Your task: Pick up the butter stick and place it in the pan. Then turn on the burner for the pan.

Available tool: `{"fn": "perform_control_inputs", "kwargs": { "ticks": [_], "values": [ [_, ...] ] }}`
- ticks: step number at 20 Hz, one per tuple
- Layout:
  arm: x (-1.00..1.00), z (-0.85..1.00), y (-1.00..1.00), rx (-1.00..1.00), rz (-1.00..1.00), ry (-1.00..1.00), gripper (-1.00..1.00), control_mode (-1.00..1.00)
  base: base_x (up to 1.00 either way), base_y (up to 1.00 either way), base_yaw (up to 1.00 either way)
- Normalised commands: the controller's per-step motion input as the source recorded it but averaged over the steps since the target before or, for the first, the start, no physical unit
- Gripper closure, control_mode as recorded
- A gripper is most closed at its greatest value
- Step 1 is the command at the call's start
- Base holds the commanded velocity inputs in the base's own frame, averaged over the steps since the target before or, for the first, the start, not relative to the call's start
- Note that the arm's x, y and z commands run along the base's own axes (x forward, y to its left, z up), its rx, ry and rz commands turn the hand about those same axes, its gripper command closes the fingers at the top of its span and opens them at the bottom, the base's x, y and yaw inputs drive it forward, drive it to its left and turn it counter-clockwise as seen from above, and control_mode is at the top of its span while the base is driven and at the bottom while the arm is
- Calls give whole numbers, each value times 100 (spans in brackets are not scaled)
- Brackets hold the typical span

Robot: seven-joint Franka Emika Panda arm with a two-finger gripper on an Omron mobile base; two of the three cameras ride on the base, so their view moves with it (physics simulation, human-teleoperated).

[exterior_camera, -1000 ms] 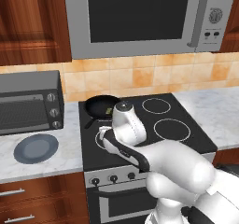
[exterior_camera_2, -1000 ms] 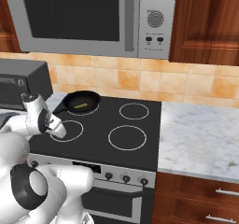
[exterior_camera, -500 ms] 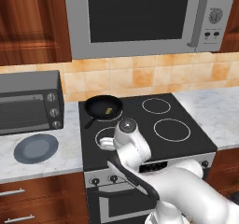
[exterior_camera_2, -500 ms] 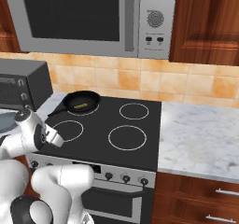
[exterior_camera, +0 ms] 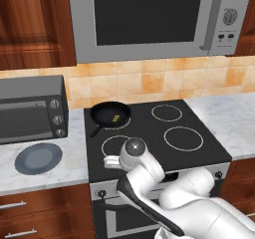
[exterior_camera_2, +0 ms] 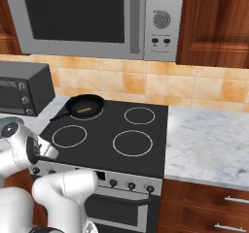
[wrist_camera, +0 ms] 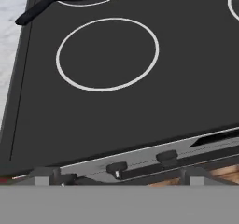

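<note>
The black pan (exterior_camera: pixel 110 114) sits on the back-left burner (wrist_camera: pixel 95 2) of the black cooktop. Its handle (wrist_camera: pixel 39 9) points toward the front left. The yellow butter stick (exterior_camera: pixel 116 117) lies inside the pan (exterior_camera_2: pixel 85 106), and it shows as a thin yellow bar (exterior_camera_2: pixel 83 110) in the right base view too. My gripper (exterior_camera: pixel 110 162) hangs low over the stove's front-left edge, in front of the front-left ring (wrist_camera: pixel 107 54). In the hand view the gripper (wrist_camera: pixel 116 176) is open, holds nothing, and faces two dark knobs (wrist_camera: pixel 117 168) on the front panel.
A row of knobs (exterior_camera_2: pixel 130 185) runs along the stove front. A toaster oven (exterior_camera: pixel 30 108) and a blue-grey plate (exterior_camera: pixel 38 158) stand on the left counter. A microwave (exterior_camera: pixel 149 19) hangs above. Marble counter (exterior_camera_2: pixel 209 140) lies to the right.
The arm has swung down and back from above the cooktop to the stove's front-left edge. The gripper stays open. The butter stick stays in the pan.
</note>
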Motion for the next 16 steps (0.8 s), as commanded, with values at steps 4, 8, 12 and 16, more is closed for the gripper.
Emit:
{"fn": "perform_control_inputs", "kwargs": {
  "ticks": [4, 8, 12, 16],
  "values": [
    [-41, -8, 0, 0, 0, 0, -100, -100, 0, 0, 0],
    [-37, -19, 0, 0, 1, 0, -100, -100, 0, 0, 0],
    [-31, -19, 0, 0, 1, 0, -100, -100, 0, 0, 0],
    [-16, -25, 0, -2, 3, -5, -100, -100, 0, 0, 0]
  ]
}}
